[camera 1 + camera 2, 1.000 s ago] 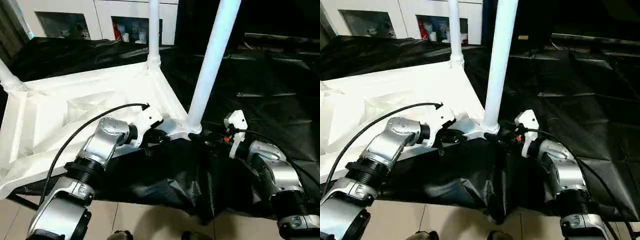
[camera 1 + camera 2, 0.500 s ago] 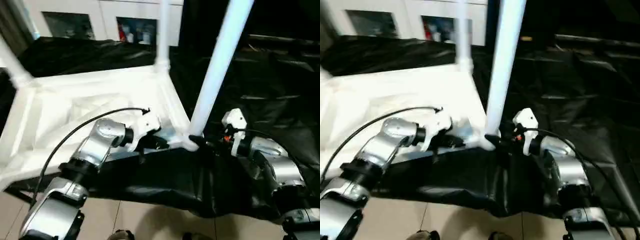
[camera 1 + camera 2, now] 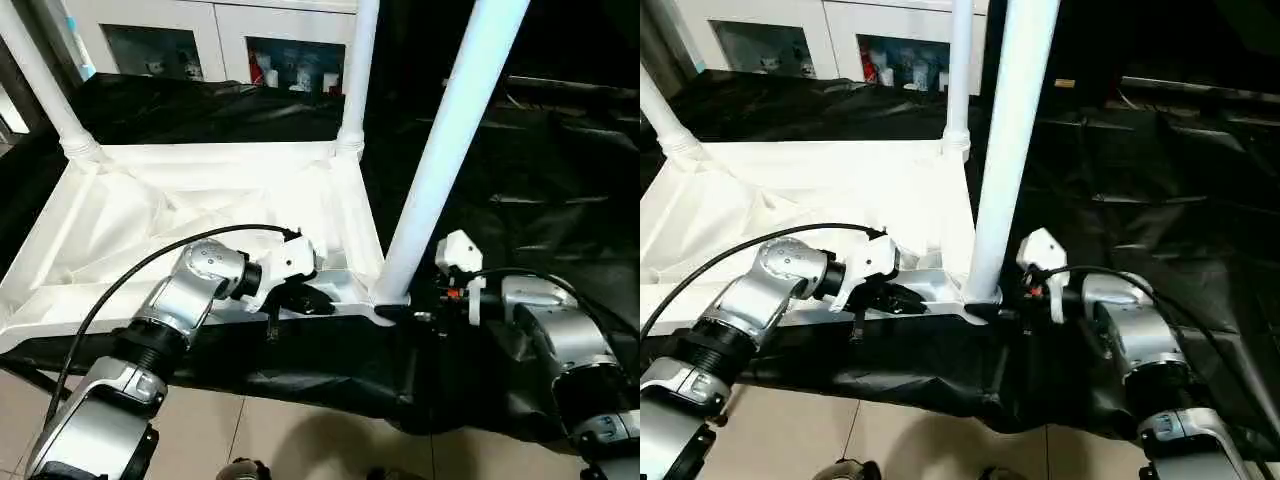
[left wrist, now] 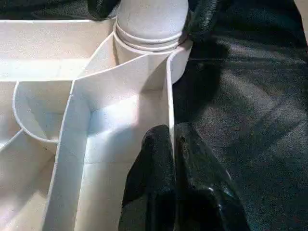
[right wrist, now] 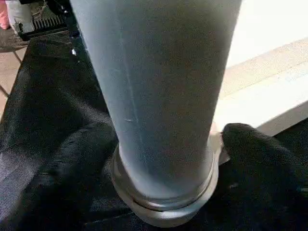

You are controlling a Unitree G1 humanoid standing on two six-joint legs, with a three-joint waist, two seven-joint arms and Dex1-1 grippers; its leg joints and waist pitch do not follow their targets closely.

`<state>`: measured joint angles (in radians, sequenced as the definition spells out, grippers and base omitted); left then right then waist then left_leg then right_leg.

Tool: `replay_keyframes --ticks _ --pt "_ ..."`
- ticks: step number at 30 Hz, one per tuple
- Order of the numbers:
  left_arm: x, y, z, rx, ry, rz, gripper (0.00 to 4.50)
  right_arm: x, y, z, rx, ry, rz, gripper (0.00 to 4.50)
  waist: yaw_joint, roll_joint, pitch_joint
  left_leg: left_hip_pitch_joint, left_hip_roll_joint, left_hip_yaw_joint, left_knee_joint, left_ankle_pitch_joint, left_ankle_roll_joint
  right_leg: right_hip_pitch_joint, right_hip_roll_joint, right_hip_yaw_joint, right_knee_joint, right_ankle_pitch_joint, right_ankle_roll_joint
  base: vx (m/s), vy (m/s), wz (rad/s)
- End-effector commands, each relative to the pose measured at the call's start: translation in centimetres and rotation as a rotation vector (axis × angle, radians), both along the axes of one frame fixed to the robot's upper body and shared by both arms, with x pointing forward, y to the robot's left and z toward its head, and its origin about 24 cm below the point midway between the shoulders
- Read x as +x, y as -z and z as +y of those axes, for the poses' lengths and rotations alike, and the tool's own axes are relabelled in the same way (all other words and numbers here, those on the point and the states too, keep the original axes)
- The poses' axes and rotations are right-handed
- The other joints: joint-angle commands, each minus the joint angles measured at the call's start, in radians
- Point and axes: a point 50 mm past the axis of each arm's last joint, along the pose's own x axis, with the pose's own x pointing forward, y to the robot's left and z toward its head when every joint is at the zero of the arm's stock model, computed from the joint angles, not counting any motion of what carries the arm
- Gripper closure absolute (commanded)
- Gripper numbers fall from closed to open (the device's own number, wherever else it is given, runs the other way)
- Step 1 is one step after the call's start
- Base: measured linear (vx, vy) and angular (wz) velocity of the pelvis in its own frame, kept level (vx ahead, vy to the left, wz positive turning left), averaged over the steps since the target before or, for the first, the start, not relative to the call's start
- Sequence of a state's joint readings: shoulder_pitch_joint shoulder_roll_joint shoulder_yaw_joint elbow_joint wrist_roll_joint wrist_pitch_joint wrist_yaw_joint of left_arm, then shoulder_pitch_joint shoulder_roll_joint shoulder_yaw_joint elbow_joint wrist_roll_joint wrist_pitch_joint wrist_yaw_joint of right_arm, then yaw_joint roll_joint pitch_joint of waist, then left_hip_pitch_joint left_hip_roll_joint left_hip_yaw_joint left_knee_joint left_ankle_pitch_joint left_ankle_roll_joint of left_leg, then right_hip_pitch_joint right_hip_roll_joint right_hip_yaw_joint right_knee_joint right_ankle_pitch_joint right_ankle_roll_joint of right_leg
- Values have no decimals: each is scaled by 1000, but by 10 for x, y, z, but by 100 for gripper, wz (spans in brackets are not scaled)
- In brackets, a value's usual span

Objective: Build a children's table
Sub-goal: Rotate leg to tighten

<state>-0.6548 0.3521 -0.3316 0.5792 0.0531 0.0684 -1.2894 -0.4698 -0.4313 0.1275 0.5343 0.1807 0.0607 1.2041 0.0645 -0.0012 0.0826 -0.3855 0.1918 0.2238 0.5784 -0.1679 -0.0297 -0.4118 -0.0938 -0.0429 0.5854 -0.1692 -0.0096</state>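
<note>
The children's table lies upside down, its white ribbed top (image 3: 200, 200) on a black sheet. Three white legs stand up from its corner sockets: a thick near one (image 3: 440, 150), a far right one (image 3: 355, 80) and a far left one (image 3: 40, 80). My left gripper (image 3: 315, 297) is shut on the top's thin front rim wall (image 4: 169, 96), just beside the near leg's socket (image 4: 151, 29). My right gripper (image 3: 405, 310) stands open, with a black finger (image 5: 260, 149) on either side of the near leg's foot (image 5: 159, 96), close to the collar.
A crumpled black sheet (image 3: 520, 170) covers the work surface and hangs over its front edge (image 3: 330, 380). Below is tiled floor (image 3: 250, 440). White cabinets with glass doors (image 3: 200, 40) stand behind. A black cable (image 3: 130, 285) loops along my left forearm.
The whole picture has shifted and tilted, so the camera has moved. Both grippers stay at the same near corner of the table.
</note>
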Motion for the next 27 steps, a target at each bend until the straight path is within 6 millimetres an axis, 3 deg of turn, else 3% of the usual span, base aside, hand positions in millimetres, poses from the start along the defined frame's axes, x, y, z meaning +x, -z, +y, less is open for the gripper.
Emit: replay_keyframes --ticks 1,9,16,19,20,21,22,23,24,25,27 --pt "-10 16 2 56 53 79 450 1 -1 1 -7 -15 -1 93 0 -13 -65 24 45 -24 -64 -196 76 41 -50 32 -55 -193 -251 0 0 0" --pt "-10 17 2 35 44 90 450 -2 3 3 10 -28 23 149 -1 -12 -63 25 46 -24 -65 -207 73 39 -49 32 -57 -211 -247 0 0 0" --pt "-2 18 -7 -24 -62 86 450 -12 22 6 44 55 72 185 0 -10 -62 25 45 -24 -67 -226 66 38 -49 32 -61 -221 -247 0 0 0" --pt "7 19 -18 -44 -158 53 450 -11 35 8 46 189 82 186 -4 -10 -53 35 44 -26 -74 -314 32 27 -52 34 -80 -366 -214 0 0 0" --pt "7 19 -20 -45 -169 50 450 -11 36 9 45 204 82 186 -6 -11 -48 44 43 -30 -75 -362 15 20 -55 36 -91 -449 -194 0 0 0" --pt "11 20 -26 -50 -204 37 450 -9 40 10 44 256 85 189 -10 -14 -45 43 42 -32 -77 -382 8 17 -56 36 -95 -487 -182 0 0 0" --pt "11 19 -27 -51 -208 36 450 -9 41 11 44 265 85 189 -12 -13 -42 48 41 -39 -79 -419 -5 18 -59 32 -104 -568 -156 -61 15 -1" --pt "19 18 -50 -81 -313 5 450 -2 52 20 45 483 89 189 -20 -7 -39 51 41 -44 -84 -446 -25 13 -57 29 -111 -615 -132 -61 15 -1" --pt "19 18 -63 -92 -333 -4 450 2 55 26 44 574 84 189 -27 -8 -34 60 37 -51 -84 -511 -42 7 -55 17 -123 -677 -103 -82 23 -5" --pt "19 18 -63 -92 -333 -4 450 2 55 26 44 574 84 189 -33 -11 -32 60 35 -55 -85 -536 -48 8 -53 12 -125 -701 -87 -79 40 -11" --pt "15 18 -79 -94 -305 -12 450 6 56 39 58 652 86 189 -47 -3 -33 60 35 -68 -94 -586 -54 15 -54 -1 -135 -717 -57 -67 49 -14"
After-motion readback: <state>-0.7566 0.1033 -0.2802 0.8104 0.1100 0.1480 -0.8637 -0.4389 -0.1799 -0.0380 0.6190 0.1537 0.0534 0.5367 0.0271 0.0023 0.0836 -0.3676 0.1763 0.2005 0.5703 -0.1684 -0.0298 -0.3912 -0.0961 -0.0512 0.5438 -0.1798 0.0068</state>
